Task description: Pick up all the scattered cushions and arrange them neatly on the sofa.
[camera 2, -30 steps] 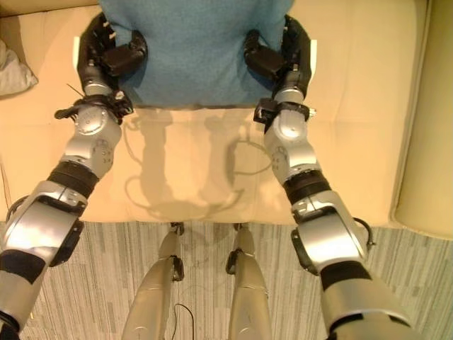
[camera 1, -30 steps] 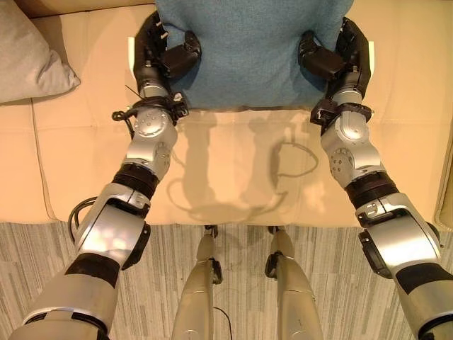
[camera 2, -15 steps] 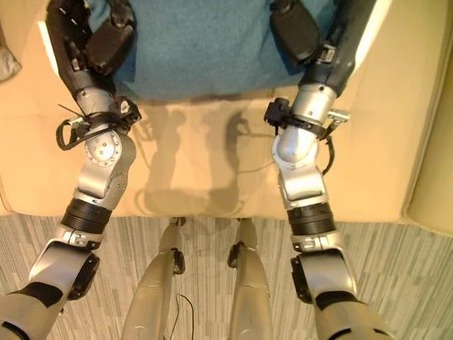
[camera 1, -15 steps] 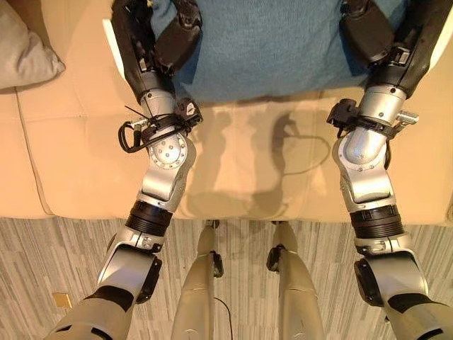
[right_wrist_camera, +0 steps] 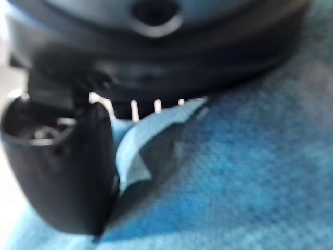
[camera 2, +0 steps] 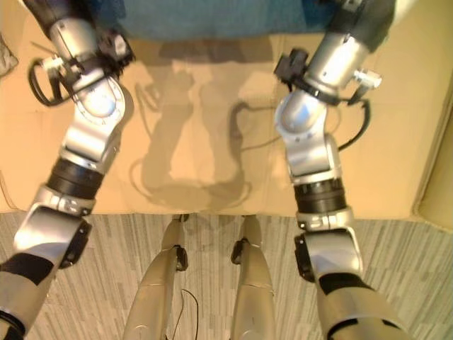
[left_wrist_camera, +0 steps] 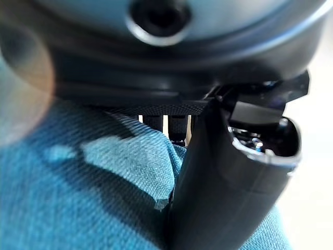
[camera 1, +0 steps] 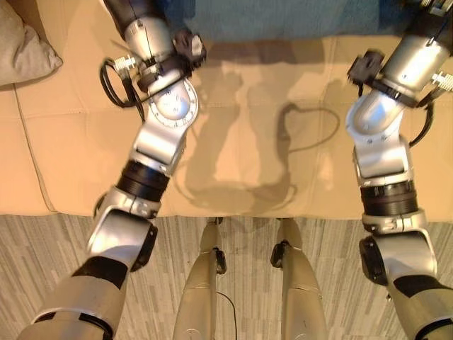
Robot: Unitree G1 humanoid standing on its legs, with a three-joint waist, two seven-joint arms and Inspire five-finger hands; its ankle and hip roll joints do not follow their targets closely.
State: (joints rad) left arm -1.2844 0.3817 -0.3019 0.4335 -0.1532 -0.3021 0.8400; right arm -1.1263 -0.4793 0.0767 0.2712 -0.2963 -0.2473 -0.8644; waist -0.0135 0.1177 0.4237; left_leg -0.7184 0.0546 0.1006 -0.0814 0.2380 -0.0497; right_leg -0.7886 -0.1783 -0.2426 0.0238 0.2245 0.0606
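A blue cushion (camera 1: 283, 18) is held up above the far part of the beige sofa seat (camera 1: 241, 142), between my two outstretched arms. In the left wrist view my left hand (left_wrist_camera: 229, 182) presses its thumb into the blue cushion (left_wrist_camera: 78, 198), with its fingers curled behind the cloth's edge. My right hand (right_wrist_camera: 62, 172) grips the opposite side of the blue cushion (right_wrist_camera: 234, 182) the same way, a fold of cloth bunched against its thumb. A grey cushion (camera 1: 25, 42) rests on the seat at the far left.
The sofa's front edge (camera 1: 241, 212) runs across the middle, with striped grey carpet (camera 1: 42, 269) below it. A sofa armrest (camera 2: 439, 177) rises at the right. Bare seat lies between the arms.
Both arms have risen, lifting the blue cushion higher. The hands have passed beyond the top of the head views. The camera has shifted too.
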